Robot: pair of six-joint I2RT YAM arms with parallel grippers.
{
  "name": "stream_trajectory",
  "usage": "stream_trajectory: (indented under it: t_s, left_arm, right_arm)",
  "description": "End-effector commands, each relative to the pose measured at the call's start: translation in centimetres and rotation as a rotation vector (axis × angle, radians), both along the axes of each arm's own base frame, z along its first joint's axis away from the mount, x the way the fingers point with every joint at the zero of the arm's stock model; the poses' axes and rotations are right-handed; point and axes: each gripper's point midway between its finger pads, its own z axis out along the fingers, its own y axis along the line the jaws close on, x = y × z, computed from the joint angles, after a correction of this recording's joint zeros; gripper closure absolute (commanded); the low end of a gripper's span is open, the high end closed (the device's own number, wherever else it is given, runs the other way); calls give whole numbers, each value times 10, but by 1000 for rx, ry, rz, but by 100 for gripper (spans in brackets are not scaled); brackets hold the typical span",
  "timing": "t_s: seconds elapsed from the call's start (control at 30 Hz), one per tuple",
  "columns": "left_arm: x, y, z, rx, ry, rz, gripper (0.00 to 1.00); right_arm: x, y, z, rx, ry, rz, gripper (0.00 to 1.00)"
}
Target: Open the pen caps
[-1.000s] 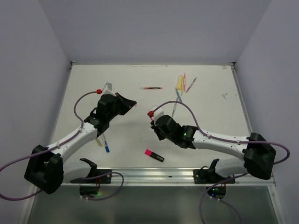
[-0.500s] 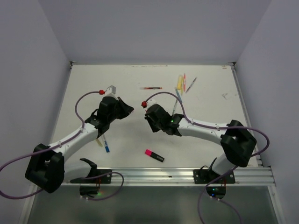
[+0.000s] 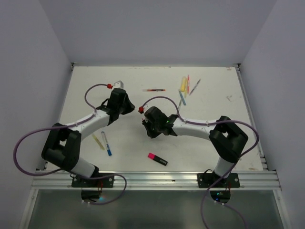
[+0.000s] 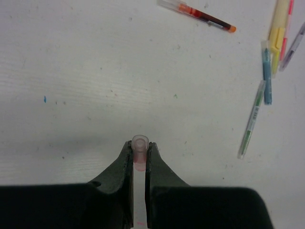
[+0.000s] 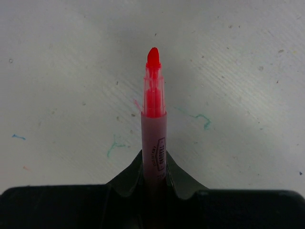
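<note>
Pale clear cap (image 4: 139, 143), uncapped red-tipped pen (image 5: 153, 119)

The left gripper (image 3: 131, 108) and right gripper (image 3: 145, 124) are seen close together above the table (image 3: 214, 129). A pink-and-black highlighter (image 3: 157, 159) is laid nearer the front; a blue pen (image 3: 106, 143) and yellow pen (image 3: 98, 141) are laid side by side at left; a cluster of pens (image 3: 185, 87) is seen far right.
</note>
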Motion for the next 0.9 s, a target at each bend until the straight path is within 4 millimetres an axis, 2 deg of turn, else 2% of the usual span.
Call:
stream_trajectory:
  t_s: [0.0,0.03,0.07,0.2,0.37,0.43,0.67,0.83,0.87]
  left_arm:
    - [26,17,-1,60,-2,36,100]
    - [29,20,-5,49,9,36,100]
    - [32,21,-15,47,34,33,100]
    - [43,25,-31,12,69,21,100]
    - [48,23,-47,-15,109,-2,100]
    - [55,23,-44,-31,84,-5,100]
    - [57,30,-51,-58,92,-9,100]
    - [53,32,-57,-79,104,-12,100]
    - [53,31,-59,-82,108,-15,100]
  right_arm:
    - [12,24,14,72,2,35,89]
    - [14,24,6,58,13,32,89]
    - [16,26,8,59,15,35,87]
    - [20,27,0,39,17,31,86]
    - [24,28,-9,30,25,26,86]
    - [24,28,-12,25,26,26,85]
    - [32,37,-24,20,25,27,80]
    - [35,39,-32,11,26,16,73]
    - [36,39,-34,9,28,16,69]
